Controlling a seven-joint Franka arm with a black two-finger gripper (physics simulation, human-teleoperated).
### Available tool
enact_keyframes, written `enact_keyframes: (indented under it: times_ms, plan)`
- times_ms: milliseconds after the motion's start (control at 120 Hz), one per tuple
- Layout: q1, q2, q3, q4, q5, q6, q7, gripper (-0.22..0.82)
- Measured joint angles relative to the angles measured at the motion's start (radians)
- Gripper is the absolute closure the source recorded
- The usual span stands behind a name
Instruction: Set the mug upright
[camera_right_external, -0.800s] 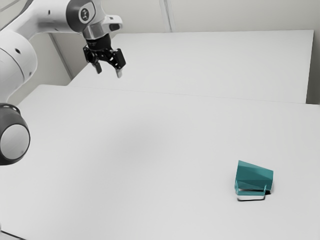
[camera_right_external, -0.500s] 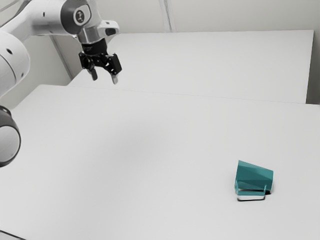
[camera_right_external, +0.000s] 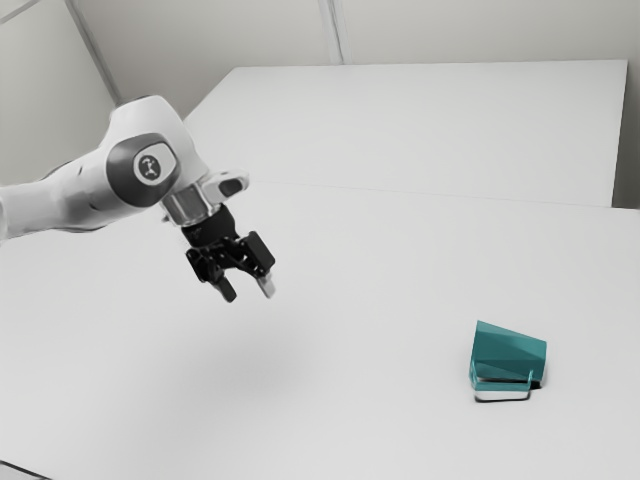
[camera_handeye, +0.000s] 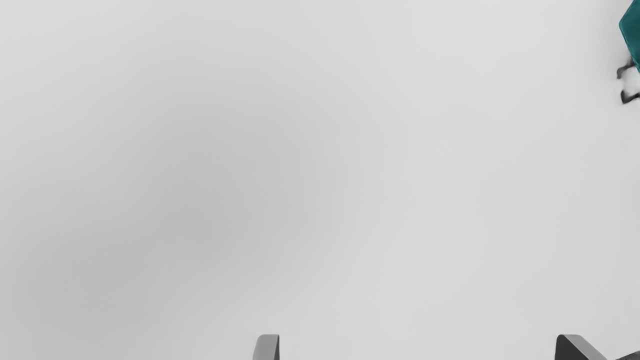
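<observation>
My black two-fingered hand (camera_right_external: 249, 294) has grey and near-black fingers (camera_handeye: 267, 348). Behind it, my smooth, rounded white arm (camera_right_external: 75, 202) wears a dark grey ring around a pale, black-marked badge (camera_right_external: 154, 164). Well apart from my hand, the faceted mug (camera_right_external: 508, 350) is teal, in darker and lighter patches. The broad, flat surface (camera_right_external: 370, 420) beneath is plain pale grey.
</observation>
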Motion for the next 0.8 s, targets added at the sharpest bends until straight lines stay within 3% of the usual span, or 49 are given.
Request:
enact_keyframes:
  times_ms: [150, 308, 567, 800]
  plan:
    - [-0.064, -0.006, -0.016, -0.125, -0.203, 0.15, 0.015, 0.0]
    - [-0.114, 0.058, -0.037, -0.158, -0.41, 0.28, 0.075, 0.0]
    - [-0.196, 0.2, -0.072, -0.081, -0.568, 0.455, 0.2, 0.0]
    - [-0.245, 0.308, -0.073, 0.002, -0.628, 0.533, 0.304, 0.0]
